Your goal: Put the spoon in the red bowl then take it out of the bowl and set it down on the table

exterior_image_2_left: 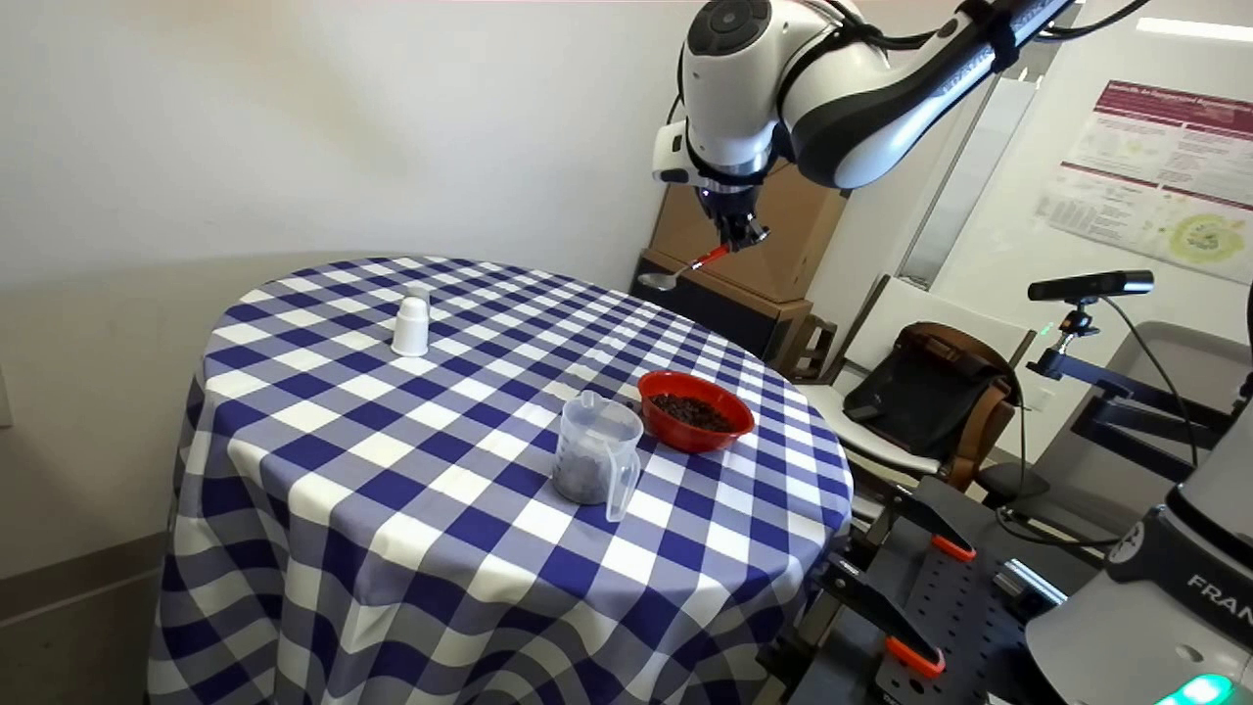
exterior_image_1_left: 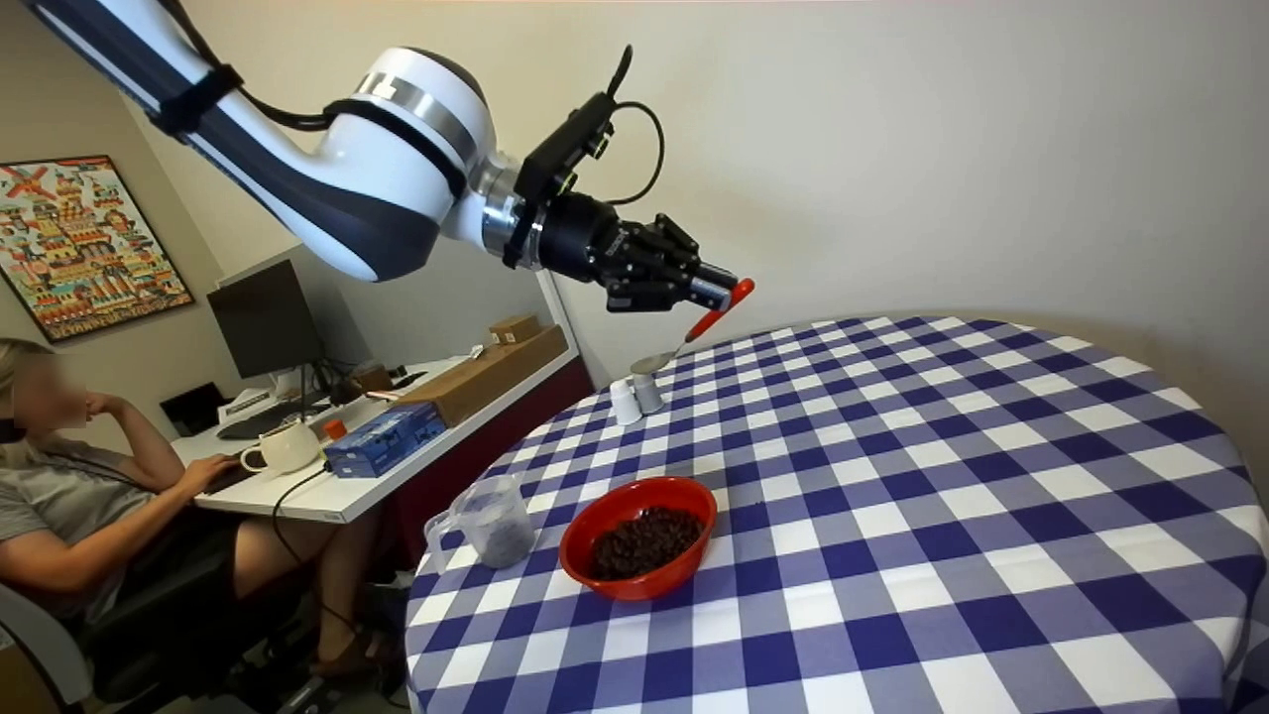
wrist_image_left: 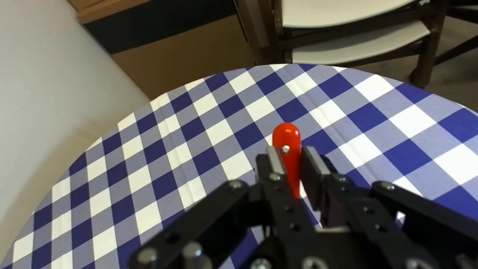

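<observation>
The spoon has a red handle and a silver head. My gripper is shut on the handle and holds the spoon well above the table, head slanting downward. In an exterior view the spoon hangs from my gripper beyond the red bowl and above its level. The red bowl stands on the checkered cloth with dark small pieces inside. In the wrist view the red handle of the spoon stands between the fingertips of my gripper; the spoon's head and the bowl are out of view there.
A clear measuring cup stands beside the bowl; it shows in both exterior views. White upside-down cups stand near the wall side. A desk with a seated person, and a chair, are beyond the table.
</observation>
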Available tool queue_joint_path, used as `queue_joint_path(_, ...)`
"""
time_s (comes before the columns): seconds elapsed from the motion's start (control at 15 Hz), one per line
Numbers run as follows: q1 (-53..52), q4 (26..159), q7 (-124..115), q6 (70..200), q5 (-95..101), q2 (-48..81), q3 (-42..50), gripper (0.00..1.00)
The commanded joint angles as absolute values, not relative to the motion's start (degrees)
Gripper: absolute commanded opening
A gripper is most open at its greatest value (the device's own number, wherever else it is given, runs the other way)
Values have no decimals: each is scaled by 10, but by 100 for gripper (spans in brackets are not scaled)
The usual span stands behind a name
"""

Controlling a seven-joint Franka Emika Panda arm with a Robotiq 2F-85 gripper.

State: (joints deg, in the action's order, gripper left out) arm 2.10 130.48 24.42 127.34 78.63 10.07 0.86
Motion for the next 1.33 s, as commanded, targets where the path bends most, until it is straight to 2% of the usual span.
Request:
queue_joint_path(0.0,18,1337,241,1261,775,62,3,5)
queue_joint_path(0.2,18,1349,252,1259,760,45,1,5)
queue_joint_path(0.67,18,1392,198,1270,870,24,6,5)
queue_joint_path(1.27,12,1432,157,1232,921,53,0,5)
